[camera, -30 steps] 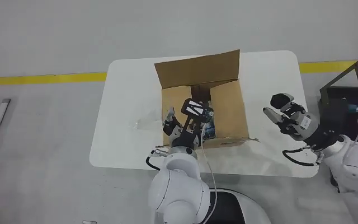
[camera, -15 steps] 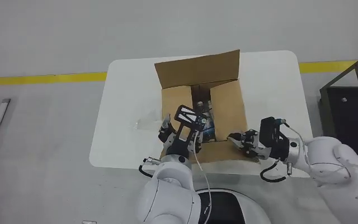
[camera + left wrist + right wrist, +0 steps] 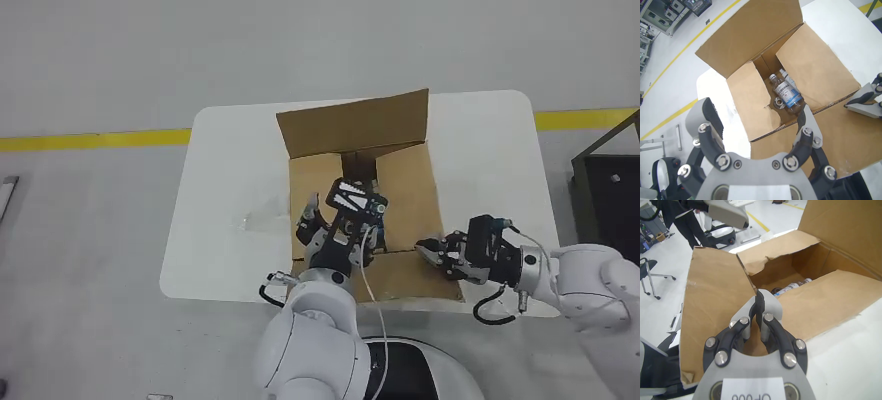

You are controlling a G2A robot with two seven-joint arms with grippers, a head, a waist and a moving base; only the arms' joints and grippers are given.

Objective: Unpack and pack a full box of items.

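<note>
Overhead, torn cardboard flaps [image 3: 753, 98] half-cover the box's [image 3: 408, 200] bottles [image 3: 786, 91]; left gripper [image 3: 755, 109] hangs wide open, right gripper [image 3: 759, 298] is pinched together, perhaps nipping a flap.

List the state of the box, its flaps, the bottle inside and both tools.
cardboard box: open.
far flap: standing up.
torn side flap: half folded in over the opening.
other side flap: half folded in over the opening.
near flap: folded out flat.
bottle: capped, lying on its side in the box.
left tool: open, above the box.
right tool: shut, empty, over the near flap.
</note>
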